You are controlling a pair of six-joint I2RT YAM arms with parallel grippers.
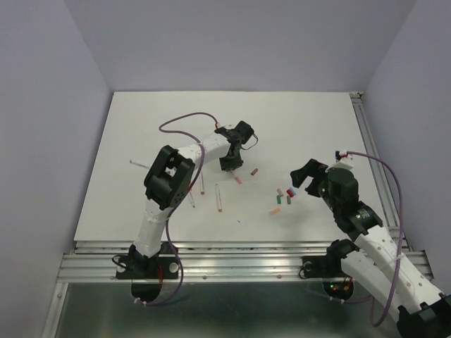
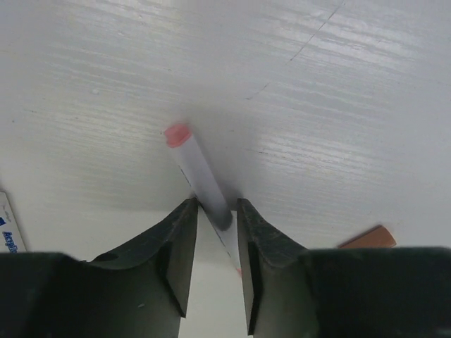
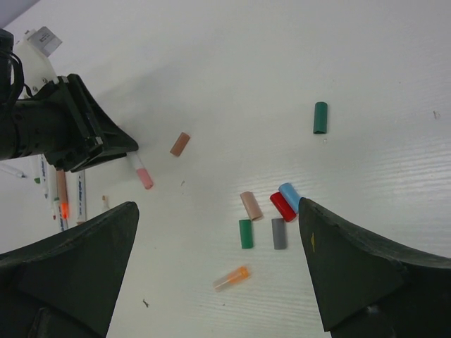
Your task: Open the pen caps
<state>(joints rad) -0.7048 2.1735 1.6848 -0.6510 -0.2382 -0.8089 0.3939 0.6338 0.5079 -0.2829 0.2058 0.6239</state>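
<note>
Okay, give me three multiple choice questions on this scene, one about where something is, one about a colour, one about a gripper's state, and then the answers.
1. Where on the table does the brown cap lie?
A. at the far edge
B. close by the left gripper
C. against the near rail

2. What colour is the cap on the pen in the left gripper?
A. blue
B. green
C. pink

3. How is the right gripper?
A. open and empty
B. shut on a cap
C. shut on a pen

Answers:
1 B, it lies alone just beside the held pen.
2 C, the pink cap shows beyond the fingers in the right wrist view.
3 A, its fingers stand wide apart with nothing between them.
</note>
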